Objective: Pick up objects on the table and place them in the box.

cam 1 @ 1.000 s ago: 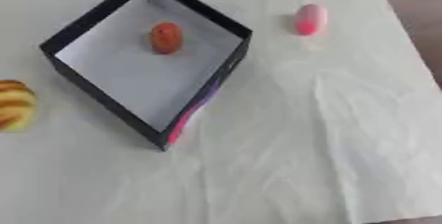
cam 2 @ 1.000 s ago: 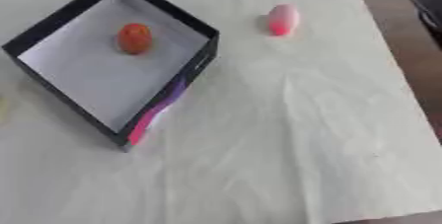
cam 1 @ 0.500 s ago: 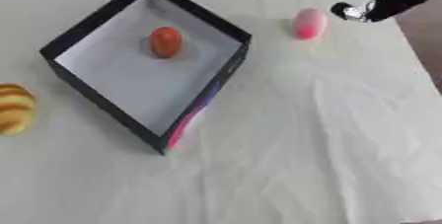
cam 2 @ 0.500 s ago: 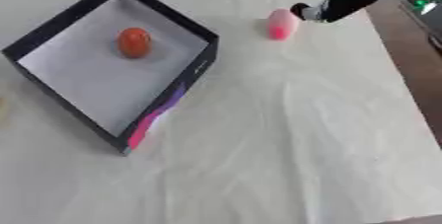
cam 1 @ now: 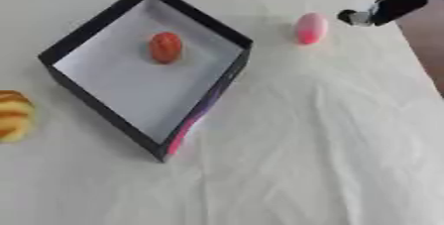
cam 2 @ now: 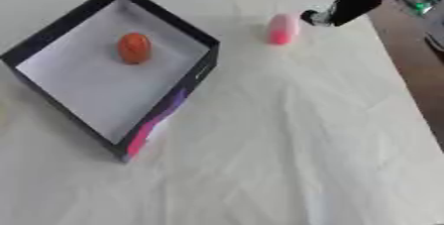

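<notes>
Box (cam 1: 78, 40) with black walls and a white floor sits turned like a diamond on the left half of the table, and one orange-red round fruit (cam 1: 165, 47) already lies inside it, toward its far corner. That makes one thing put away, as far as the views show. Two more are out on the pale cloth (cam 1: 312, 144): a pink egg-shaped thing (cam 1: 309, 28) lies just beyond the box's right corner, near the far edge, and a yellow-brown bun (cam 1: 12, 115) rests at the left edge of the left eye view, just outside the box's lower-left wall. The right hand (cam 2: 340, 10) comes in from the upper right corner and hangs just beside the pink thing, on its right, apart from it; only a dark tip of it shows clearly, so I cannot tell whether its fingers are spread or curled. The left hand shows in neither view. By my reading the task is about a third done, with the pink thing the likely next pick and the bun left after that.
</notes>
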Available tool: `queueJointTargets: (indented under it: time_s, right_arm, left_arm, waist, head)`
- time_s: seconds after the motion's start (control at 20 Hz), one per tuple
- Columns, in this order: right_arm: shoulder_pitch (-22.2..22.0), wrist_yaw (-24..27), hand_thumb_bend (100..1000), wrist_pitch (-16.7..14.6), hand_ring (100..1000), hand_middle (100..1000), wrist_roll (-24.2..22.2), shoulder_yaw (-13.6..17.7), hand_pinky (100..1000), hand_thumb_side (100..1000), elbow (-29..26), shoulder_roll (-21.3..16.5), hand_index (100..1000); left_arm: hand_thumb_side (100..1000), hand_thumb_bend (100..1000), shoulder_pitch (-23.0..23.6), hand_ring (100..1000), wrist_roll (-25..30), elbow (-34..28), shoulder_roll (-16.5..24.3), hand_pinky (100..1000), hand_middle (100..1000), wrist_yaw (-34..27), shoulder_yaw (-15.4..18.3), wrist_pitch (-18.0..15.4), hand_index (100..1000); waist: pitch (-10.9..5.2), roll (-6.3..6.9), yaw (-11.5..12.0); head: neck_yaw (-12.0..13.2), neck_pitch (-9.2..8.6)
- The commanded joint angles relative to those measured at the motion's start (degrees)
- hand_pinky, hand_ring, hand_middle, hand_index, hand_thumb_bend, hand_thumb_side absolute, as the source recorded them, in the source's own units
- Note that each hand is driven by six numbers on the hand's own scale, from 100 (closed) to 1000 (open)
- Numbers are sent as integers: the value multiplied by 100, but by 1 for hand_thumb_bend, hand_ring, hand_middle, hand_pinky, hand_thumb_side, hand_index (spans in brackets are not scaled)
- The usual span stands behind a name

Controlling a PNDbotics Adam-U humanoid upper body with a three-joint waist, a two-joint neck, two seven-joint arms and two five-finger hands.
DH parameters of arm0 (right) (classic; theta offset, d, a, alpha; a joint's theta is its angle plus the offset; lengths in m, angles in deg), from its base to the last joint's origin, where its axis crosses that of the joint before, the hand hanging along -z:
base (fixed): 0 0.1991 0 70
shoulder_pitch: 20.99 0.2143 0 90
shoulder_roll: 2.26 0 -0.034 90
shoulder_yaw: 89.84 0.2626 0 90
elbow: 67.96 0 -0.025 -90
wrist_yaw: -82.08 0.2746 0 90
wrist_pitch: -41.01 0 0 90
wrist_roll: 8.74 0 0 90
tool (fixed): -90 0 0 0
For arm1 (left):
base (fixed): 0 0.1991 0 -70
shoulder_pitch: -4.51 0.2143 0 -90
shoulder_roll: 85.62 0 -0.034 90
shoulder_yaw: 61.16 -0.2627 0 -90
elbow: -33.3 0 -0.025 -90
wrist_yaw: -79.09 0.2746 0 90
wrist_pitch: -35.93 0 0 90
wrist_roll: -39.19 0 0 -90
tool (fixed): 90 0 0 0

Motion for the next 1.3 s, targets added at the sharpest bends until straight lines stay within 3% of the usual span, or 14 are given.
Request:
queueJointTargets:
  time_s: [0.05,0.6,1.0,1.3]
  right_arm:
    - [168,-103,355,-33,882,771,29,42,912,361,191,-82,870]
    - [370,52,284,-187,886,781,-273,-85,915,464,507,124,877]
    - [429,710,204,-308,881,775,-577,0,915,490,565,166,877]
    - [488,658,260,-272,888,784,-578,-55,919,481,608,183,879]
  left_arm:
    - [768,156,-64,925,17,-99,114,909,928,44,20,9,827]
    - [772,154,-107,925,28,-99,91,909,928,82,-6,23,825]
    - [775,150,-87,926,26,-99,94,909,929,107,-12,32,824]
    - [776,151,-106,926,44,-99,90,909,929,109,-28,33,824]
  waist:
    - [25,-20,13]
    - [130,-45,86]
    - [158,-72,104]
    - [176,-87,145]
  head:
    - [-32,-110]
    - [-35,-184]
    - [-10,-164]
    - [-38,-190]
